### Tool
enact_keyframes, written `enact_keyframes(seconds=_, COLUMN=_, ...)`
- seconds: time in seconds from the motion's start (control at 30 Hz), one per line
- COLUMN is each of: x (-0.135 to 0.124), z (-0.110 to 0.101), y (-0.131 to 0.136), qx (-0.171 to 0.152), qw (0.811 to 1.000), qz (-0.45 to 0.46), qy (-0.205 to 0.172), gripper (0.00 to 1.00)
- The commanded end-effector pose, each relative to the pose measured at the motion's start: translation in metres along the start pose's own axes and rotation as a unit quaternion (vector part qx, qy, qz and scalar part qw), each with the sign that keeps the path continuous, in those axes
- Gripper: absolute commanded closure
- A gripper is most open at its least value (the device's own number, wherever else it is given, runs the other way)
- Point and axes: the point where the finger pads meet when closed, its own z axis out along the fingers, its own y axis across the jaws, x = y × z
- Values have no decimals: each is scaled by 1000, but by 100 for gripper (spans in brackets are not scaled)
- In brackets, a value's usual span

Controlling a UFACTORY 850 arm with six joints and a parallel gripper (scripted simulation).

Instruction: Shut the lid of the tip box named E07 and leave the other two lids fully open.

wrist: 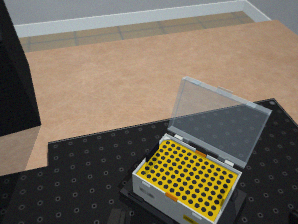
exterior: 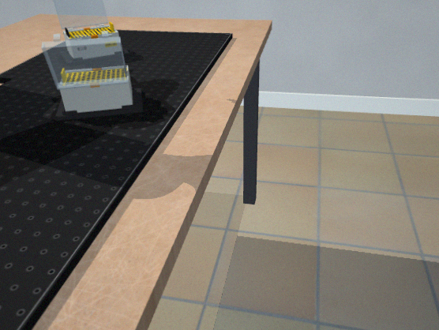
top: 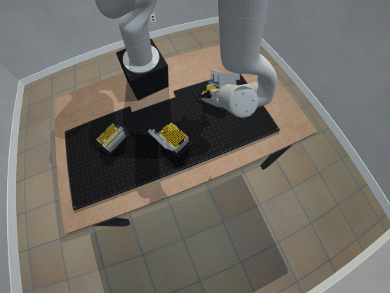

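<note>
Three tip boxes with yellow tip racks sit on the black perforated plate. The middle box and the right box also show in the exterior view, the middle one nearer (exterior: 95, 89) and the right one behind it (exterior: 93, 40). The middle box's lid (exterior: 80, 13) stands upright, and its white sticker (exterior: 81, 48) is too small to read. The right box (top: 212, 92) is half hidden by my arm's wrist (top: 242, 101). In the wrist view this box (wrist: 189, 181) has its clear lid (wrist: 220, 127) open and tilted back. My gripper hovers above it, open and empty, with its fingers out of sight.
The arm's black base block (top: 146, 73) stands at the back of the table. The table's front edge (exterior: 197, 130) and a dark leg (exterior: 250, 138) border the tiled floor. The black plate (top: 168, 144) covers most of the wooden top.
</note>
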Motion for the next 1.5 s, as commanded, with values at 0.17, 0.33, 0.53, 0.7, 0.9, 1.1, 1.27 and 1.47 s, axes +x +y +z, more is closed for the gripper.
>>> enact_keyframes(seconds=0.17, x=-18, z=18, y=1, qx=-1, qw=1000, qz=-5, qy=-4, gripper=0)
enact_keyframes(seconds=0.33, x=-36, z=35, y=1, qx=-1, qw=1000, qz=-5, qy=-4, gripper=0)
enact_keyframes(seconds=0.53, x=-57, z=57, y=1, qx=-1, qw=1000, qz=-5, qy=-4, gripper=0)
enact_keyframes(seconds=0.7, x=-68, z=67, y=1, qx=-1, qw=1000, qz=-5, qy=-4, gripper=0)
enact_keyframes(seconds=0.9, x=-89, z=88, y=2, qx=-1, qw=1000, qz=-5, qy=-4, gripper=0)
enact_keyframes(seconds=1.1, x=-111, z=109, y=2, qx=-1, qw=1000, qz=-5, qy=-4, gripper=0)
enact_keyframes(seconds=1.27, x=-121, z=120, y=2, qx=-1, qw=1000, qz=-5, qy=-4, gripper=0)
enact_keyframes(seconds=1.47, x=-143, z=141, y=2, qx=-1, qw=1000, qz=-5, qy=-4, gripper=0)
